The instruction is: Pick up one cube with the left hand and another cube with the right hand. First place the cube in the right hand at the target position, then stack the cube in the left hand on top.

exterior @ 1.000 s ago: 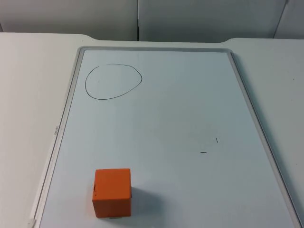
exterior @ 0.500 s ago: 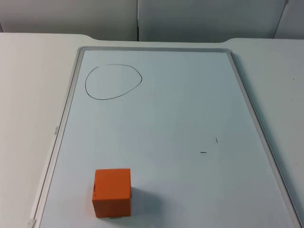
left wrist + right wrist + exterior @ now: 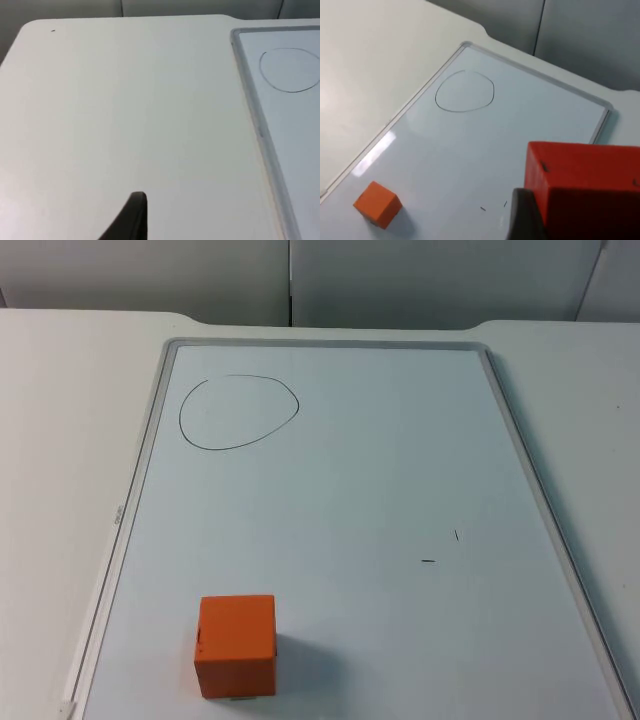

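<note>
Cube one, the held cube [image 3: 580, 170], sits clamped in the right gripper [image 3: 577, 220], whose jaws are closed onto its sides, up in the air above the whiteboard [image 3: 400, 440]. Cube two, the loose cube [image 3: 236, 644], lies flat on the whiteboard at about 7 o'clock of the board in the top view, well apart from the drawn circle [image 3: 239, 412] at about 11 o'clock. The left gripper [image 3: 131, 220] hangs over the bare table [image 3: 60, 440], outside the board's 9 o'clock edge; how far open it is I cannot tell, and nothing is seen in it.

Risks, as I judge them:
- The left side has no cube yet. If the right arm sets its cube down and the left is late, the order holds, but a hurried grab at the loose cube could nudge it across the smooth board.
- The circle is probably the target. Both arms must work at that 11 o'clock spot, so they could crowd each other there.
- A release from too high may let the held cube bounce or turn and land across the line.
- A stack placed off-centre or twisted may slide off, since the faces look smooth.

Both cubes are plain orange blocks with crisp edges and matte faces; the held one reads redder close up. Each shows a small dark mark on one side face.
</note>
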